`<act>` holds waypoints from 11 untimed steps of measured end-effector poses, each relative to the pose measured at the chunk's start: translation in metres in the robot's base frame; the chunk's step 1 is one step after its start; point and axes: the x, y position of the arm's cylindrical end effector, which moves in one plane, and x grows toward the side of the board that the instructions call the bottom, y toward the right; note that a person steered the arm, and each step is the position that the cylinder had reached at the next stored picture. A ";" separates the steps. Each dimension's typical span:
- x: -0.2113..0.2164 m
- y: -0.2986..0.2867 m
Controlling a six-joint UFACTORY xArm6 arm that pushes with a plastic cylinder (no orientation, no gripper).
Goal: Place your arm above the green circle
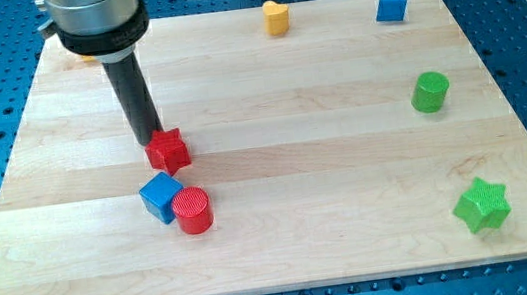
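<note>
Seven blocks: they sit on the wooden bench (286, 245), and one more yellow bit peeks out behind the arm.
Tip: my tip (153, 141) is at the end of the dark rod, down on the bench near the view's left.
Fingers: the arm has none, only the rod, so nothing is open, closed or gripped.
Red star: the red star block (169, 151) is touching my tip, just to the view's right and bottom of it.
Blue cube: the blue cube (161, 196) is near my tip, toward the view's bottom.
Red circle: the red circle block (192, 210) touches the blue cube, a bit lower than it.
Green circle: the green circle (430, 92) is well apart from my tip, far off to the view's right.
Green star: the green star (481, 204) is far right and lower down.
Yellow block: the yellow block (275, 17) is up toward the view's top, right of my tip.
Blue block: the blue block (390, 5) with a pointed top is farther right along the top.
</note>
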 end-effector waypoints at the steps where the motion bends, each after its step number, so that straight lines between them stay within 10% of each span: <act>1: 0.043 0.010; 8: -0.184 0.468; 11: -0.188 0.349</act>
